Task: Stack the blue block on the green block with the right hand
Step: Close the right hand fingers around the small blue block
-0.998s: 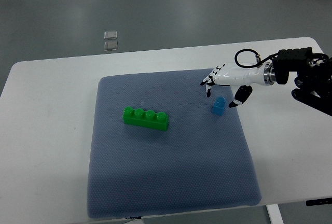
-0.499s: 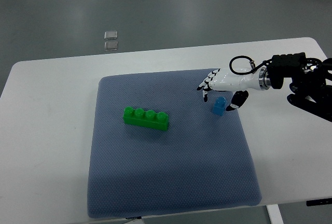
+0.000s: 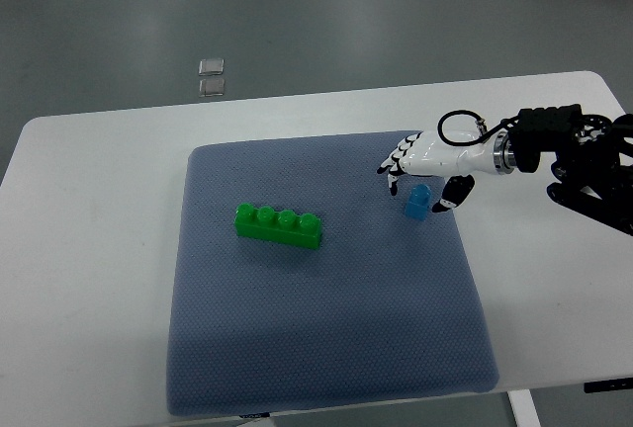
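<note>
My right hand [image 3: 427,162] is white with dark fingertips, and it comes in from the right side. My fingers [image 3: 392,167] are spread out and point left and down, and my thumb [image 3: 453,193] hangs down on the other side. I am not holding anything. The blue block [image 3: 417,202] sits on the mat just under my hand, between my fingers and my thumb. I cannot tell if my thumb is touching it. Behind my hand is my black arm [image 3: 579,155] with a black wire looping over the wrist. The green block [image 3: 278,226] is long with four bumps on top. It lies flat on the mat, well apart from the blue block, off to the left. Both blocks rest on a gray-blue mat [image 3: 326,348] that covers the middle of the white table [image 3: 89,279].
</note>
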You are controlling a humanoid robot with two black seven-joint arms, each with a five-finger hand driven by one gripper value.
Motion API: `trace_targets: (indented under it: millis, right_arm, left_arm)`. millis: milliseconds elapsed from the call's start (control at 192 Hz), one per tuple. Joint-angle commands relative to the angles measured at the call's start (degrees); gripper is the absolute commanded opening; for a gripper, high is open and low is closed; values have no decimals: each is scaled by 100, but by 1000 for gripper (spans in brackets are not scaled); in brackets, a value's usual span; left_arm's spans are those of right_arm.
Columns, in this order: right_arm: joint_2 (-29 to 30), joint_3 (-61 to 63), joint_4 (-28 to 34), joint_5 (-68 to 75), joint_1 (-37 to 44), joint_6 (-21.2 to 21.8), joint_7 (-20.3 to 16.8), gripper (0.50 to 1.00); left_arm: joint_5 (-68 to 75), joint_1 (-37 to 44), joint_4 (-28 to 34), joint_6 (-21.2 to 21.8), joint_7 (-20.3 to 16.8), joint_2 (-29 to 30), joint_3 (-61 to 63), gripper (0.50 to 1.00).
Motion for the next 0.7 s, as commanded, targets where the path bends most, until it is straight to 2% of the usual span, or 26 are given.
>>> trace_targets:
  millis: [0,203,296,696]
  right_arm:
    - [0,-2,0,0,0,-21,1,889]
    - [9,-72,9,-9,0,-48,19,864]
    - [70,-125,0,-9,-9,-109,19,836]
    - [88,-160,-17,-114,18,-153,19,805]
  left_arm:
    - [0,0,-1,3,0,0,0,1000]
    - [0,0,-1,-5,0,0,0,1000]
    - [0,0,-1,-5,0,0,0,1000]
    - [0,0,-1,-5,0,0,0,1000]
